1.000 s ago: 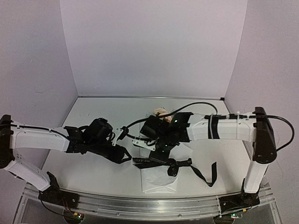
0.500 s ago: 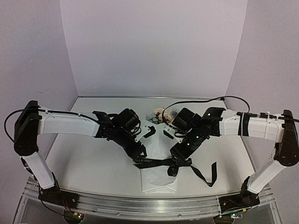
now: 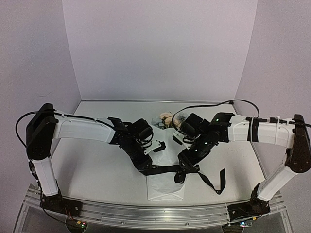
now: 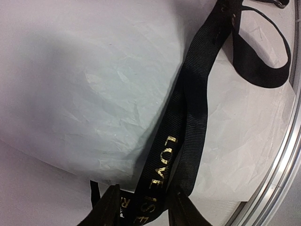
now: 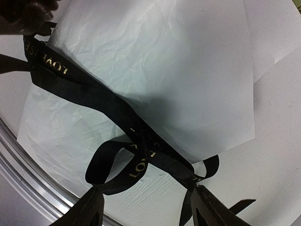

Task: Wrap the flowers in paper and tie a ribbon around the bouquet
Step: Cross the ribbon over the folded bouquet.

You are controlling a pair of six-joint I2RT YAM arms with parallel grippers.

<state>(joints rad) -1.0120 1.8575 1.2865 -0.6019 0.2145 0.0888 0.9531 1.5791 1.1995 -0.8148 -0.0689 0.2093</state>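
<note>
The bouquet lies on the table as a white paper (image 3: 165, 189) cone, with the flowers (image 3: 165, 118) peeking out at its far end. The black ribbon (image 3: 165, 169) with gold lettering crosses the cone, and a loose tail trails to the right. My left gripper (image 3: 146, 165) is at the ribbon's left end. In the left wrist view the ribbon (image 4: 188, 117) runs between its parted fingers (image 4: 110, 209) over the crinkled paper (image 4: 94, 84). My right gripper (image 3: 186, 165) is open over the ribbon's loop (image 5: 108, 165), one finger on each side.
The aluminium rail (image 3: 155, 213) runs along the table's near edge, close under the cone's narrow end, and shows in both wrist views (image 4: 287, 155) (image 5: 19, 165). The ribbon's loose tail (image 3: 218, 182) lies on the bare table to the right. Lilac walls enclose the back and sides.
The left arm swung in from the left to the ribbon's left end, and its jaws narrowed. The right arm drew back rightward off the bouquet, then held over the loop.
</note>
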